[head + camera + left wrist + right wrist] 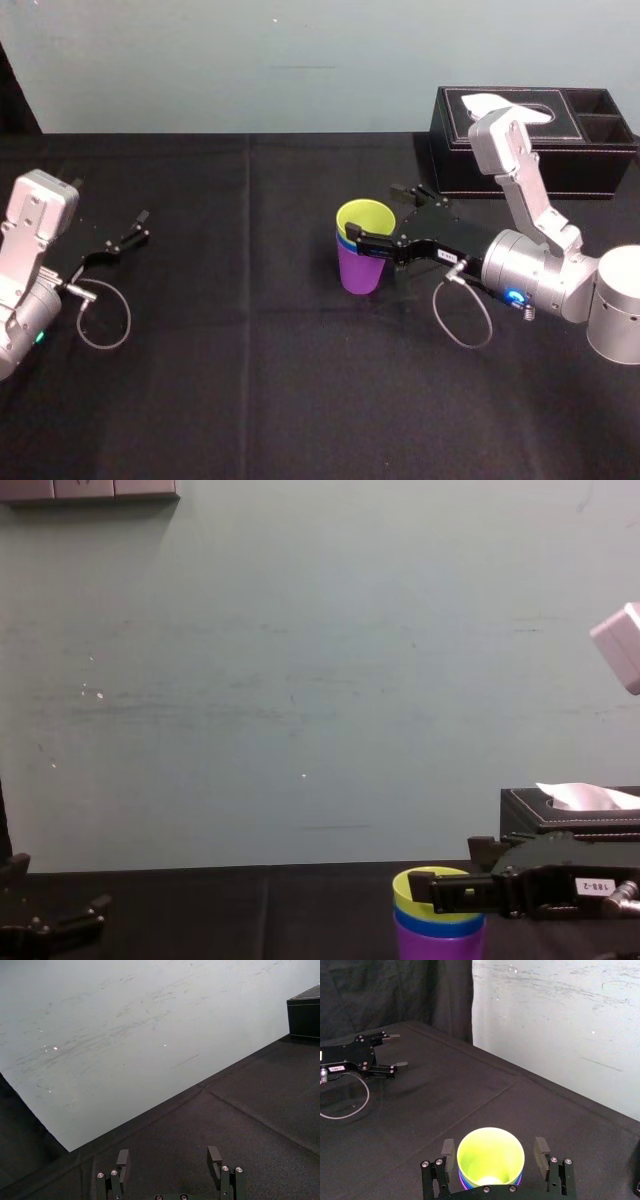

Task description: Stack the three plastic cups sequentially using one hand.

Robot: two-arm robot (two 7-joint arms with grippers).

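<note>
Just right of the table's (250,390) middle the three cups stand nested upright: the purple cup (360,272) at the bottom, a thin band of the blue cup (436,927) above it, and the yellow-green cup (366,214) innermost and highest. The right gripper (372,214) reaches in level from the right, its jaws spread on either side of the rim with slight gaps, clasping nothing. A black tissue box (560,150) sits behind that arm, near the far right edge. Bare table lies open to the front and left, where the left gripper (140,225) is parked near the left edge, fingers apart.
</note>
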